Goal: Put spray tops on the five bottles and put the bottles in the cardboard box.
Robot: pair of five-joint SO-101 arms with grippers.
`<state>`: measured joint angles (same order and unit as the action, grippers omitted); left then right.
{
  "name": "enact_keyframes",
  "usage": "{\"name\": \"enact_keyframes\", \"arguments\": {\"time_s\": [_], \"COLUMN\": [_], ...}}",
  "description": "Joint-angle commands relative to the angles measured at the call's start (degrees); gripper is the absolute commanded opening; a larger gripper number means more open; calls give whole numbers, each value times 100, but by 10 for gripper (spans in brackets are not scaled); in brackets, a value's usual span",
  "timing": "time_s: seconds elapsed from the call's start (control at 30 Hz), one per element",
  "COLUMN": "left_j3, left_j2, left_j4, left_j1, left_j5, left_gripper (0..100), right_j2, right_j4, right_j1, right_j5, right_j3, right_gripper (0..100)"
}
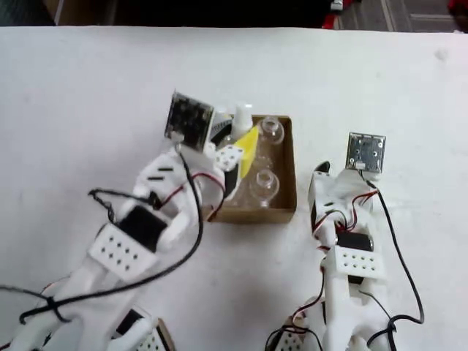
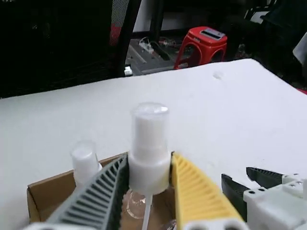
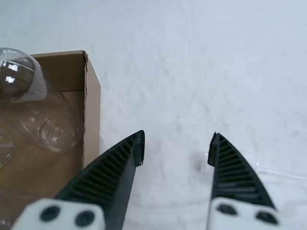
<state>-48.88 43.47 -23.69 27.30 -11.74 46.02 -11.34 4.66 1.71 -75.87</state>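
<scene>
Left wrist view: the left fingers [image 2: 103, 191] clamp a white spray top [image 2: 149, 143] above the cardboard box [image 2: 36, 196]. Just beside them stands a capped bottle [image 2: 85, 160]. Two open bottles [image 1: 264, 183] in the box seemingly await tops. The right fingers [image 3: 115, 172] gape empty over the bench [image 3: 216, 57], beside the box.

Left arm [image 1: 121, 252]: stretched from the near left corner of the table [image 1: 73, 110] slantwise toward its middle.
Left gripper [image 2: 148, 162]: clamped, grey finger [image 2: 103, 191] and yellow finger [image 2: 196, 191] pressed against either side of a spray top [image 2: 149, 143].
Right arm [image 1: 352, 259]: set at the near edge, right of middle, pointing toward the far edge.
Right gripper [image 3: 176, 140]: spread wide, black fingers [image 3: 112, 177] apart, low over the table.
</scene>
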Motion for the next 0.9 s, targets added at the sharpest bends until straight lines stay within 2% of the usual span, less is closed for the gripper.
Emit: {"name": "enact_keyframes", "arguments": {"time_s": [0.0,0.1,0.27,0.37,0.7,0.87], "left_j3": [-360,-800,-1705,-2040,-2646,-2796], "left_j2": [708,813,822,822,822,831], "left_j4": [290,563,1732,2163,2875,2901], "left_j1": [101,48,4,31,48,13], "left_j5": [88,97,97,97,88,97], "left_gripper": [21,21,21,21,20,20], "right_j2": [-13,-13,-13,-13,-13,-13], "right_j4": [101,101,92,92,119,119], "right_j1": [-13,-13,-13,-13,-13,-13], "right_j5": [62,62,62,62,62,62], "right_j3": [26,26,26,26,26,26], "right_gripper": [198,198,198,198,198,198]}}
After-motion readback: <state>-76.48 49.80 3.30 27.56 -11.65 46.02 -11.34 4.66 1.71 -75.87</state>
